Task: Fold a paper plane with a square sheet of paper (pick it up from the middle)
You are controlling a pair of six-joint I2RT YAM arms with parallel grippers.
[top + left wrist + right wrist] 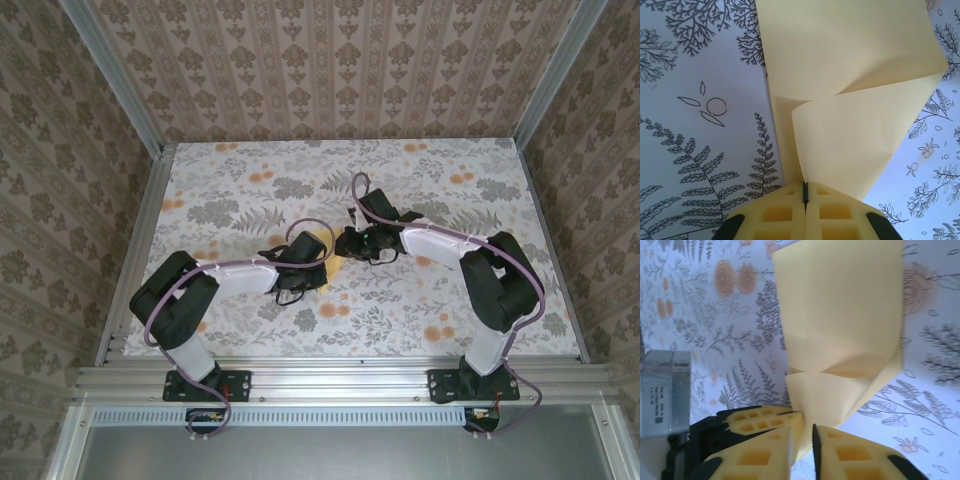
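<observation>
At the middle of the worktop (250, 170), the square sheet of paper (840, 50) curls up between both arms. The left fingers (785, 205) are pressed together on one edge, and the right fingers (765, 445) are closing on another corner.

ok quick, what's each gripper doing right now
left gripper: closed, pinching an edge of the yellow paper
right gripper: closing on the same yellow paper, which sits between its fingers

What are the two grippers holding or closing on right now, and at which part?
Only one holds the yellow sheet of paper: the left gripper pinches a curled edge, the right gripper is closing on another edge.
</observation>
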